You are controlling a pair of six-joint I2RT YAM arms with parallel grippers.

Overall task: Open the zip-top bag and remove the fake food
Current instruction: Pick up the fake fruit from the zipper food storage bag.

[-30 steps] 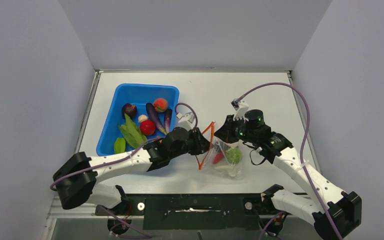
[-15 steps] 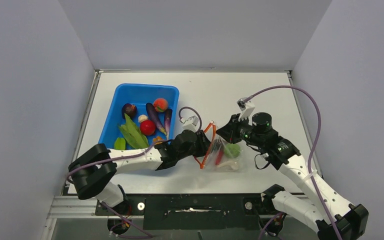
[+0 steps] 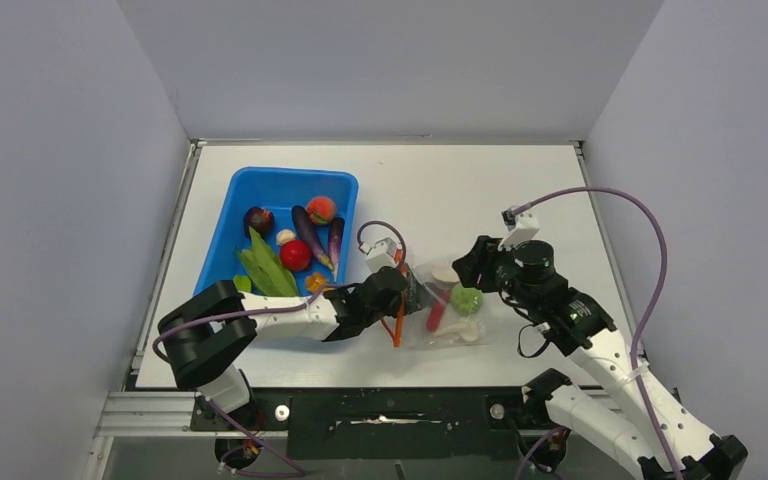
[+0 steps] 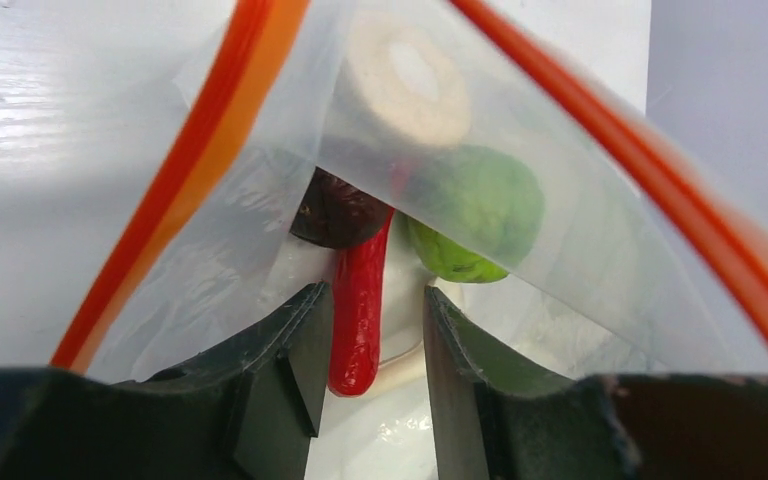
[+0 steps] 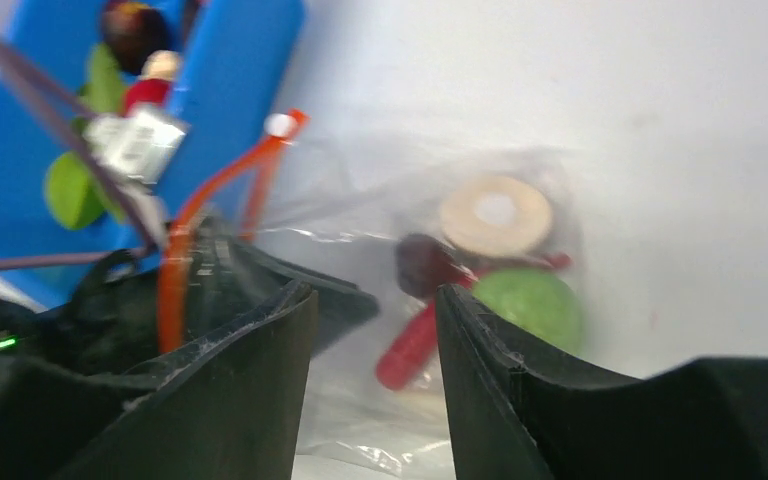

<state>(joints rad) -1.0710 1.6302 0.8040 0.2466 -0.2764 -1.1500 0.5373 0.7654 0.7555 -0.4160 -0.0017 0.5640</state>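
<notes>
The zip-top bag lies on the table with its orange zipper mouth spread open toward my left arm. Fake food sits inside: a red chili, a green ball, a white round piece and a dark piece. My left gripper reaches into the mouth, jaws open, and the chili lies loose beyond its fingertips. My right gripper hovers open just right of the bag, holding nothing; in its own view the gripper looks down on the bag.
A blue bin at the left holds several toy vegetables and fruits, among them long green pods and a peach. The left arm lies between the bin and the bag. Grey walls close in on three sides.
My right gripper opened, let go of the bag and drew back to the right. The bag dropped flat onto the table. My left gripper opened wider and moved down, into the mouth.
</notes>
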